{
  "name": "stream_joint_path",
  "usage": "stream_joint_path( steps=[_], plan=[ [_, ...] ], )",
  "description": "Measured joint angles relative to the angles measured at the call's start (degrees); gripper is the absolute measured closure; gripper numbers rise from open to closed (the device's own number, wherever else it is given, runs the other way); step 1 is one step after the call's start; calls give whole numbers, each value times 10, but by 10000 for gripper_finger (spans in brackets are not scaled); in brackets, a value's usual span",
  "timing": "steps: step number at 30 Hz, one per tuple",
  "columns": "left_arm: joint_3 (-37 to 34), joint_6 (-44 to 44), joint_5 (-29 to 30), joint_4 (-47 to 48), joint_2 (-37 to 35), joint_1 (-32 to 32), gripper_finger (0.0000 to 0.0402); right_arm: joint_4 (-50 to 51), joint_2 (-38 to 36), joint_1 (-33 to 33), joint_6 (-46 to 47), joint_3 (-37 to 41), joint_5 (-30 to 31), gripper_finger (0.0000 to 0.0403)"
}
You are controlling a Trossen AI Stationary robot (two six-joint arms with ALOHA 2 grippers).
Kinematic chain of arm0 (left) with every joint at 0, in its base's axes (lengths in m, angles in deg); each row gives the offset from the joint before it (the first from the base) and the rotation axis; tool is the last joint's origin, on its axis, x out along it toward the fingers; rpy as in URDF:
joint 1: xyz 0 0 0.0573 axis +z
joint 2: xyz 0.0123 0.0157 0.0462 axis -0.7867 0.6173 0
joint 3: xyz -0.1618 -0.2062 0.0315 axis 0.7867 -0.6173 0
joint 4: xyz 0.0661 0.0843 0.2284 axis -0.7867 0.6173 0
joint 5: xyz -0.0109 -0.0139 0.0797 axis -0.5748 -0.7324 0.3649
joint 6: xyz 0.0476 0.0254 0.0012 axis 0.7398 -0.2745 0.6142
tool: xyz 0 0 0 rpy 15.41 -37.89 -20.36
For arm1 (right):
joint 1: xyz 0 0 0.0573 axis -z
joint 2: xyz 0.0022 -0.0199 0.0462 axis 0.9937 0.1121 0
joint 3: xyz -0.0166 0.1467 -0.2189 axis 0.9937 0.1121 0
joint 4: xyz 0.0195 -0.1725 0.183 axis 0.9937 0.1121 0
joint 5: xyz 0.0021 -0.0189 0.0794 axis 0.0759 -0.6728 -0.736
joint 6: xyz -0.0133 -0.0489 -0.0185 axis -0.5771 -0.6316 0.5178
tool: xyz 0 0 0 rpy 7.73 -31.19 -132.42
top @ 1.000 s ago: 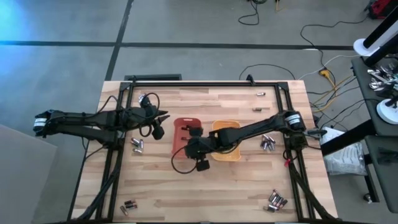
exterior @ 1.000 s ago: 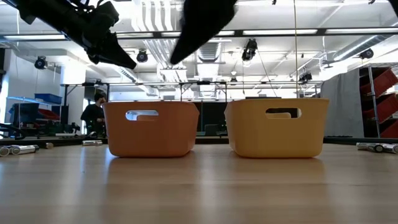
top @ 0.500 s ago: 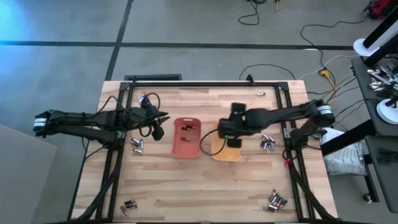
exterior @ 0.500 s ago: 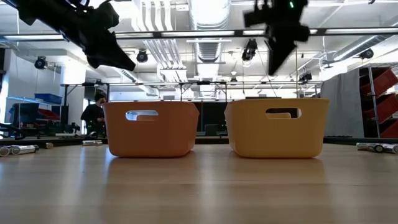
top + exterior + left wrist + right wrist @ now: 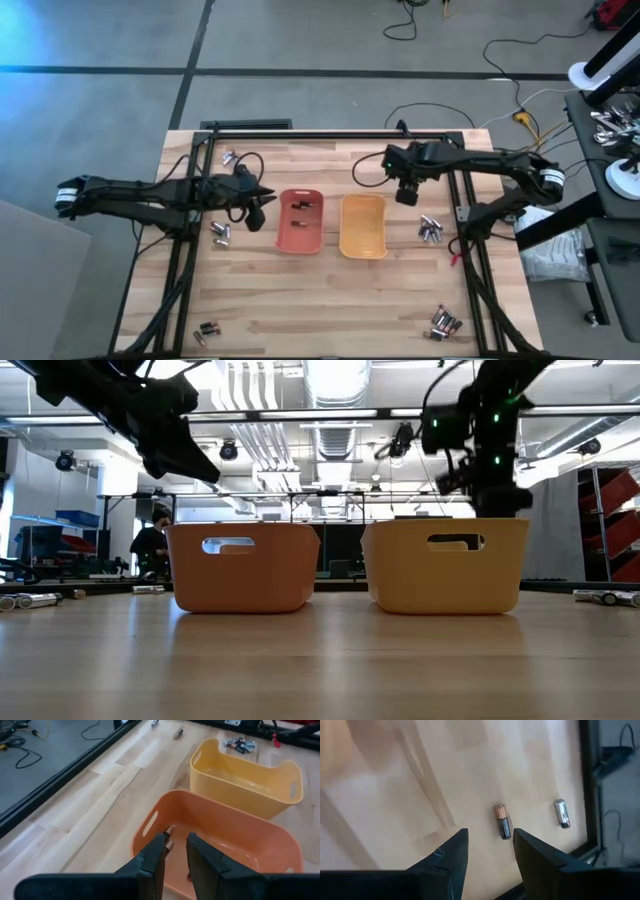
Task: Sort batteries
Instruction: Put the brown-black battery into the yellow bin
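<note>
Ahead of the parted right gripper (image 5: 489,851) lie a copper-tipped dark battery (image 5: 502,822) and a silvery battery (image 5: 562,813).

An orange tray (image 5: 300,236) and a yellow tray (image 5: 363,238) stand side by side, close but apart, mid-table (image 5: 330,310) on pale wood planks. A black frame (image 5: 330,136) runs round the tabletop. Cables (image 5: 520,105) trail over the grey floor beyond. Far back in the room, a person (image 5: 150,545) stands by some benches.
</note>
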Motion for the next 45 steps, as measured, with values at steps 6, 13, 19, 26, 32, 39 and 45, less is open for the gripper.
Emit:
stream_joint_path(
  steps=[6, 13, 19, 26, 32, 39, 45],
  plan=[
    [0, 2, 0, 0, 20, 0, 341, -54, 33, 36, -66, 42, -2, 247],
    [0, 3, 1, 0, 48, 0, 341, -71, 86, 94, -91, 28, -47, 261],
    [0, 7, 2, 3, 64, 0, 341, -66, 142, 136, -109, -2, -68, 260],
    [0, 7, 2, 24, 63, 0, 341, -43, 194, 151, -139, -33, -70, 249],
    [0, 7, 2, 29, 63, 0, 341, -14, 223, 161, -166, -58, -51, 249],
    [0, 7, 2, 42, 62, 0, 341, -6, 250, 176, -176, -58, -40, 272],
    [-2, 2, 2, 59, 62, 0, 341, -9, 269, 176, -178, -60, -41, 293]
  ],
)
